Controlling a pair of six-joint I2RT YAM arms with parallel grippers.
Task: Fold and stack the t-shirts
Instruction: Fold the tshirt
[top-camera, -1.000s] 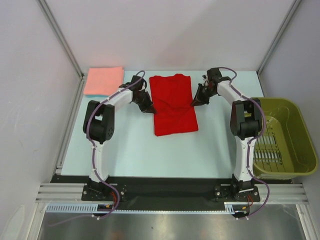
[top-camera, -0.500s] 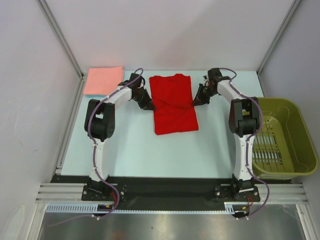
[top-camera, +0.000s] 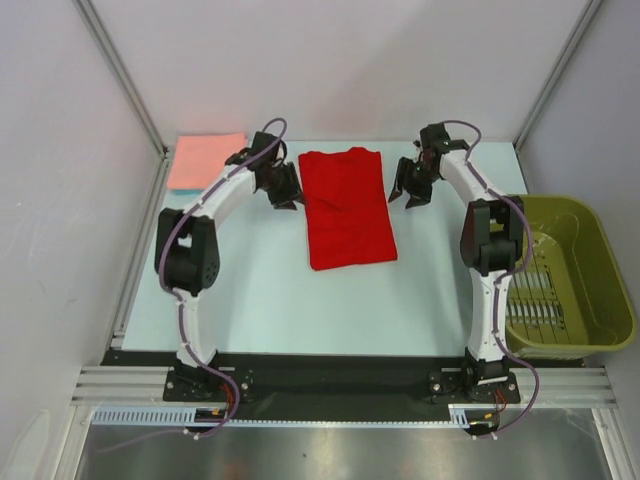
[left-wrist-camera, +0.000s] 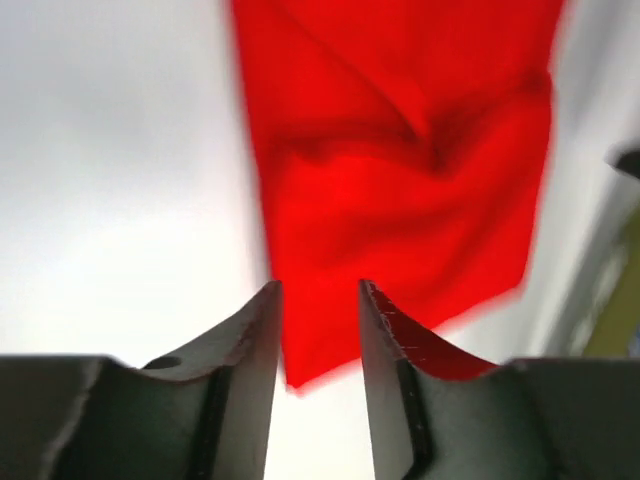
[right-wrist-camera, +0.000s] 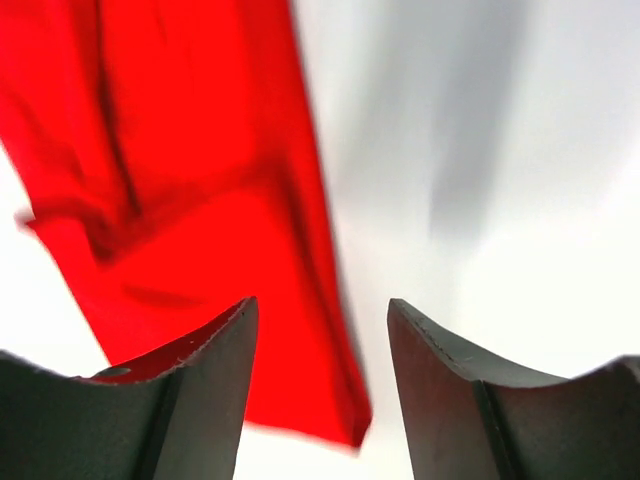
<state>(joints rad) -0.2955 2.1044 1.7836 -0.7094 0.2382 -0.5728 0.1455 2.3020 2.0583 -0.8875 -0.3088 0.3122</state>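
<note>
The red t-shirt (top-camera: 345, 205) lies folded into a long rectangle at the middle of the table, with a few creases near its centre. A salmon-pink t-shirt (top-camera: 206, 160) rests folded at the far left corner. My left gripper (top-camera: 287, 198) hovers just off the red shirt's left edge, open. In the left wrist view the red t-shirt (left-wrist-camera: 400, 180) lies below the left gripper (left-wrist-camera: 318, 305), nothing clamped. My right gripper (top-camera: 406, 196) hangs beside the shirt's right edge, open. In the right wrist view the right gripper (right-wrist-camera: 320, 320) stands wide above the red t-shirt (right-wrist-camera: 180, 180) edge.
An olive-green plastic basket (top-camera: 600, 300) stands at the right edge of the table, close to the right arm's base. Metal frame posts and white walls close in the back and sides.
Both grippers have opened and let go of the red shirt's side edges. Both have drawn back and outward from the cloth, which now lies flat.
</note>
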